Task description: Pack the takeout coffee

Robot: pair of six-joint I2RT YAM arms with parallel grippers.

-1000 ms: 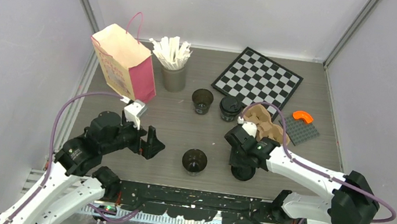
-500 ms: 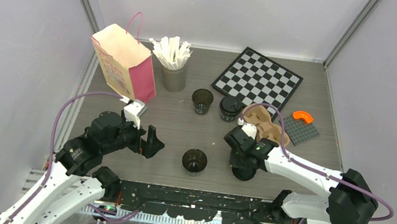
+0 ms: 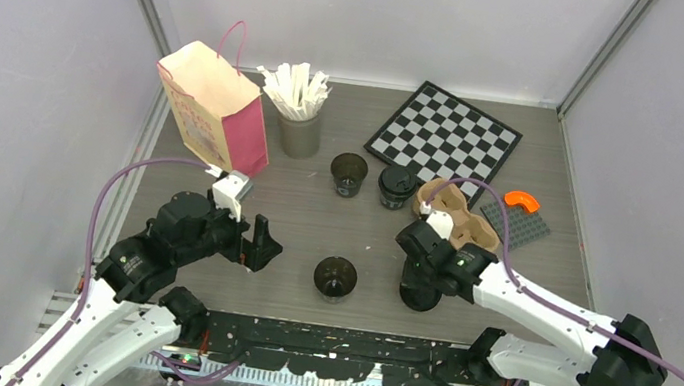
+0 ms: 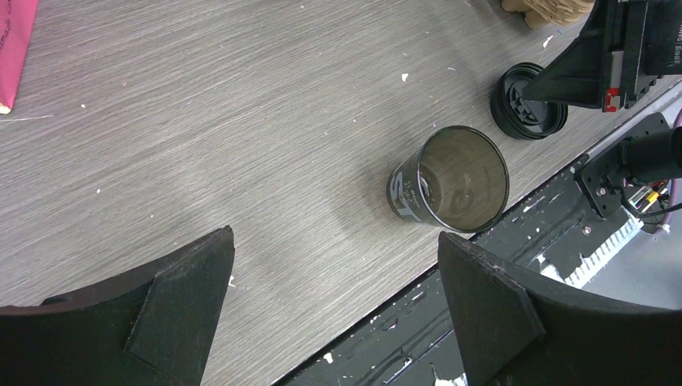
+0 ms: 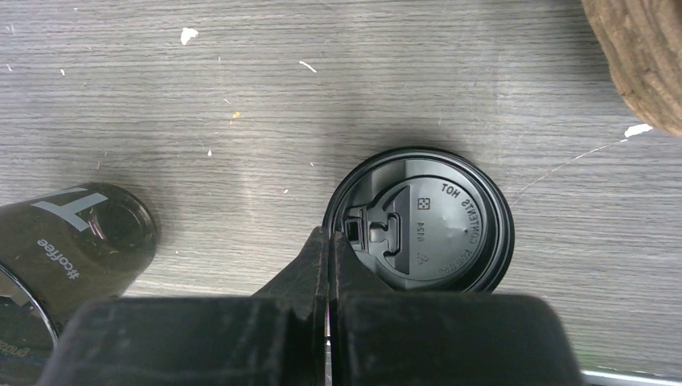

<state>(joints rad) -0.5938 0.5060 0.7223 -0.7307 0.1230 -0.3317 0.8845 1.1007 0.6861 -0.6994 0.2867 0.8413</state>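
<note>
A loose black lid [image 5: 434,225] lies flat on the table near the front edge [image 3: 421,297]. My right gripper [image 5: 330,235] is shut, its tips pinched together on the lid's left rim. To the left stands an open black cup [image 3: 335,278], printed "#coffee" [image 5: 72,241]. Another open cup [image 3: 348,174] and a lidded cup [image 3: 396,188] stand further back. My left gripper [image 3: 262,244] hovers wide open left of the near cup [image 4: 450,181], holding nothing [image 4: 335,235].
The brown pulp carrier [image 3: 461,218] sits just behind my right gripper. A pink paper bag [image 3: 217,107] and a grey cup of white stirrers [image 3: 298,131] stand at the back left. A chessboard [image 3: 444,137] and a grey plate [image 3: 518,223] with an orange piece lie back right.
My right gripper has closed fully at the lid's rim and its arm has shifted a little to the right. The left arm has stayed where it was.
</note>
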